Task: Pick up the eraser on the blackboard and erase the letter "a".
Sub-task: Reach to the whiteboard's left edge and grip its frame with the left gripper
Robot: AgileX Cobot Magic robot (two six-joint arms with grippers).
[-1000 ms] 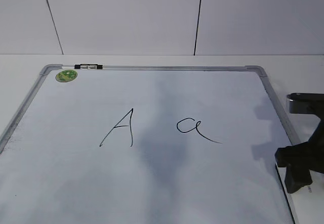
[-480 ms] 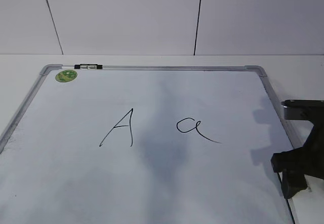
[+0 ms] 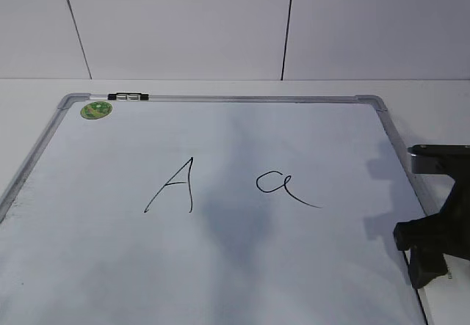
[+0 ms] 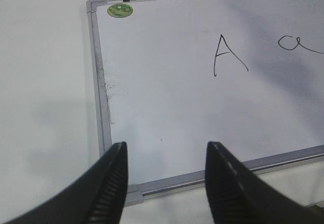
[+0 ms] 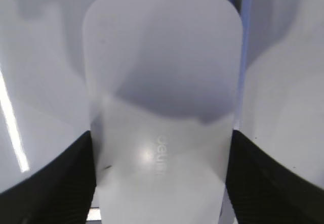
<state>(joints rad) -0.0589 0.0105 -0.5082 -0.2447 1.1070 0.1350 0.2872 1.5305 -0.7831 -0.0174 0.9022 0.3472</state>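
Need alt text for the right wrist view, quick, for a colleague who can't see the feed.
The right gripper straddles the white eraser, one dark finger on each long side, at or very near its edges. The eraser lies on the blackboard, faint grey lettering on top.

- The eraser [image 5: 161, 107]: near end cut off by the bottom edge; grey lettering blurred, unreadable.
- The blackboard [image 3: 220, 266]: near edge runs out of the exterior view.
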